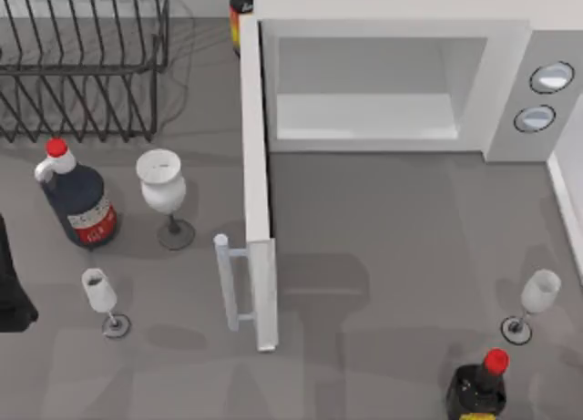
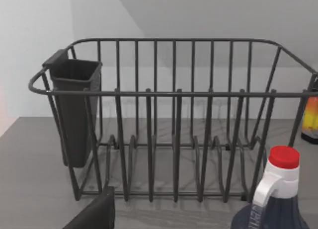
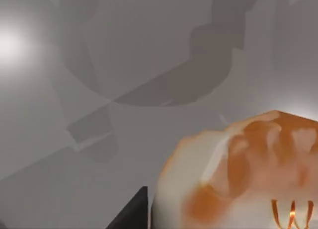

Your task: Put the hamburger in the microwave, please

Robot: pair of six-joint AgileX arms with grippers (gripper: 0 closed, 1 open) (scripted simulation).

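The right claw's grip can't be told; the hamburger (image 3: 238, 174) is looming beside it. It should be carrying that level toward the microwave (image 1: 383, 83), clearing the open door (image 1: 258, 192).

Up top, the overhead camera looks straight down on the grey table (image 1: 392, 247), catching the open microwave (image 1: 383, 83) at the far edge and the wire dish rack (image 1: 82, 65) at far left. The left wrist camera sits low near the tabletop, facing level into that same rack (image 2: 174, 119), with the red-capped dark bottle (image 2: 278, 194) close by, the one seen from above too (image 1: 77, 201). The right wrist camera presses very near a bun (image 3: 243, 174), looking down at shadowed grey surface.
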